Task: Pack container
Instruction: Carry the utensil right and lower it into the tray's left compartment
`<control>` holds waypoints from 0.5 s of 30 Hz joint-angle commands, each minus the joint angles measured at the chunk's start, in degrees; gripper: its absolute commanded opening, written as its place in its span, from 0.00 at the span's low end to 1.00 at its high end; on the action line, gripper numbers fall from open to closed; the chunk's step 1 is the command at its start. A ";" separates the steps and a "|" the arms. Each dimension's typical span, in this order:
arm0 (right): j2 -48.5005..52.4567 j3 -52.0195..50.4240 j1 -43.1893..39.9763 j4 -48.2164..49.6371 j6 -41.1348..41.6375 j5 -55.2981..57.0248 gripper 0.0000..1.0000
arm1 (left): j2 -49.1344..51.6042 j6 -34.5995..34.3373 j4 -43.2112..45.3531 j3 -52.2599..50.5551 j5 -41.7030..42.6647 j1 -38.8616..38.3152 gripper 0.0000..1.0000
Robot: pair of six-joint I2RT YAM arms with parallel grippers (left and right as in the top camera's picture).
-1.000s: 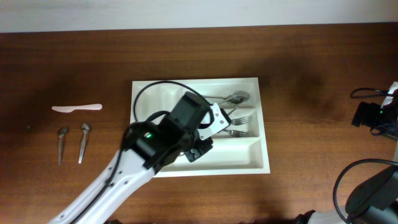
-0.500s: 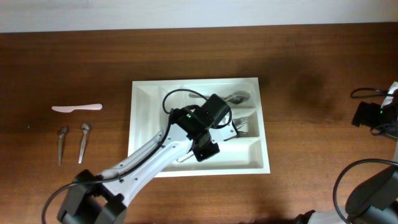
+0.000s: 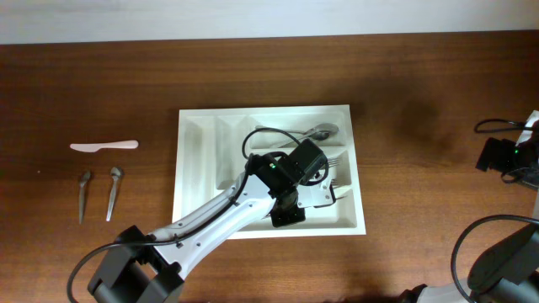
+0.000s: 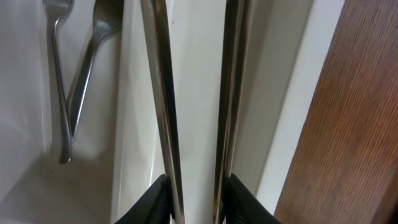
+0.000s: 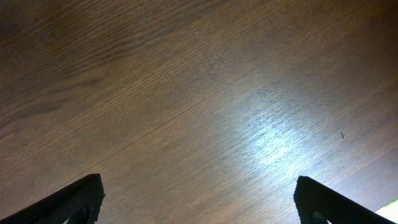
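The container, a white cutlery tray (image 3: 189, 168), lies mid-table. A spoon (image 3: 322, 130) and forks (image 3: 334, 160) lie in its right compartments. My left gripper (image 3: 290, 206) is low over the tray's long front compartment. In the left wrist view my left gripper (image 4: 197, 186) is part open around two slim metal utensil handles (image 4: 163, 93) held side by side. They run along the tray's white wall (image 4: 286, 93), and two forks (image 4: 65, 81) lie to their left. My right gripper (image 5: 198, 193) is open and empty over bare wood, at the table's right edge (image 3: 505, 158).
A pale plastic knife (image 3: 104, 146) and two metal utensils (image 3: 83, 195) (image 3: 113, 192) lie on the wood left of the tray. Black cables sit at the far right (image 3: 472, 244).
My left arm has come down over the tray's long front compartment. The right arm has not moved.
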 commanded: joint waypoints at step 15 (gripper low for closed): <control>-0.39 -0.15 -0.26 0.17 0.50 -0.07 0.99 | 1.07 8.61 0.13 0.57 -3.67 0.00 0.28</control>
